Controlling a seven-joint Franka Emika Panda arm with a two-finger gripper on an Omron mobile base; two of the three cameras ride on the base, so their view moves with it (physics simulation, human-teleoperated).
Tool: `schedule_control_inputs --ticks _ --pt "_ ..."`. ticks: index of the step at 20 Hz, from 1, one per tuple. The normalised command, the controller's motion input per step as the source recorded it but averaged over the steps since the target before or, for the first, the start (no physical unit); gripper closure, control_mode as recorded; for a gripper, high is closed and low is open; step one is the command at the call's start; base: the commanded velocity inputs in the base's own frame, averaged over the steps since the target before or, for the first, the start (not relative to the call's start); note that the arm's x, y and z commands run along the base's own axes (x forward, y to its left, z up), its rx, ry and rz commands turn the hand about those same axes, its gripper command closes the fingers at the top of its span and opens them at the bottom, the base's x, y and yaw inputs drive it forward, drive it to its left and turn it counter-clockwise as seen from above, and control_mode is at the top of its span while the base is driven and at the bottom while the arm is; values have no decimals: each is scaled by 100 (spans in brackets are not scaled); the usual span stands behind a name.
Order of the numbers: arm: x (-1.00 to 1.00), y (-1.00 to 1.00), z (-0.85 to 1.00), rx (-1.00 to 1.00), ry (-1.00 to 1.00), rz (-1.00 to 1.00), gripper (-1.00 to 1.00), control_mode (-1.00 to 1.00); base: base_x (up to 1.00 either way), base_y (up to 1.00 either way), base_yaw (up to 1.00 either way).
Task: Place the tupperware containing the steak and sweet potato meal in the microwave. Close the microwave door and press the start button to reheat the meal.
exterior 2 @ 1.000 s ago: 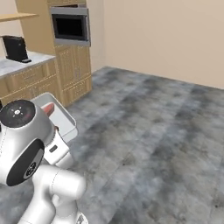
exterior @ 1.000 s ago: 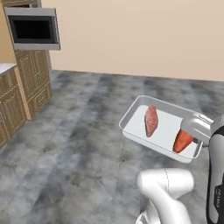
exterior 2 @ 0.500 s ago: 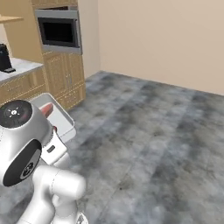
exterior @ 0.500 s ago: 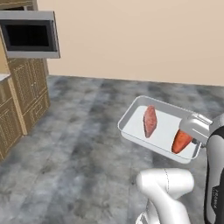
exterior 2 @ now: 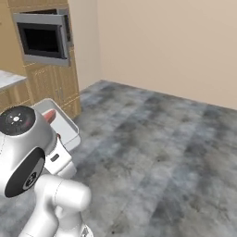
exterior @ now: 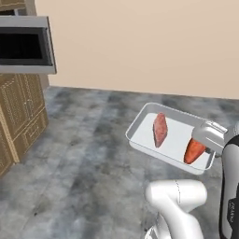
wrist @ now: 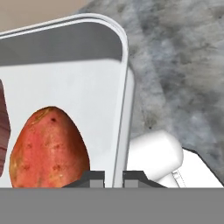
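Observation:
The tupperware (exterior: pixel 173 122), a shallow whitish tray, hangs level above the floor ahead of the arm. My gripper (exterior: pixel 207 140) is shut on its right rim. Inside lie the steak (exterior: pixel 159 129), a flat pinkish-red slab, and the orange sweet potato (exterior: pixel 193 151) close to the hand. In the hand view the fingertips (wrist: pixel 92 176) pinch the tupperware (wrist: pixel 78 78) rim, with the sweet potato (wrist: pixel 48 144) just left of them and a sliver of steak (wrist: pixel 2 131) at the edge. The tupperware (exterior 2: pixel 66 128) also peeks out behind the arm's joint. The microwave is in view.
A silver-framed microwave with a dark window (exterior: pixel 23 44) (exterior 2: pixel 42 39) sits in tall wooden cabinets (exterior: pixel 21 116). A pale counter corner (exterior 2: pixel 9 79) is at the left. Grey stone floor (exterior 2: pixel 162 139) stretches to a beige wall (exterior: pixel 140 42).
The whole picture has shifted because the base moved: the cabinets and built-in microwave now look nearer and further left. The tupperware stays gripped in the same place relative to the arm.

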Motion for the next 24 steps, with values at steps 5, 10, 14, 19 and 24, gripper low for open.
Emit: schedule_control_inputs --ticks 5,10,14,19,24 --pt "0 0 0 0 0 0 100 100 100 0 16" --pt "0 0 0 0 0 0 100 100 100 -5 25" --pt "0 0 0 0 0 0 100 100 100 -26 32" --pt "0 0 0 0 0 0 100 100 100 -32 34" --pt "0 0 0 0 0 0 100 100 100 -32 28"
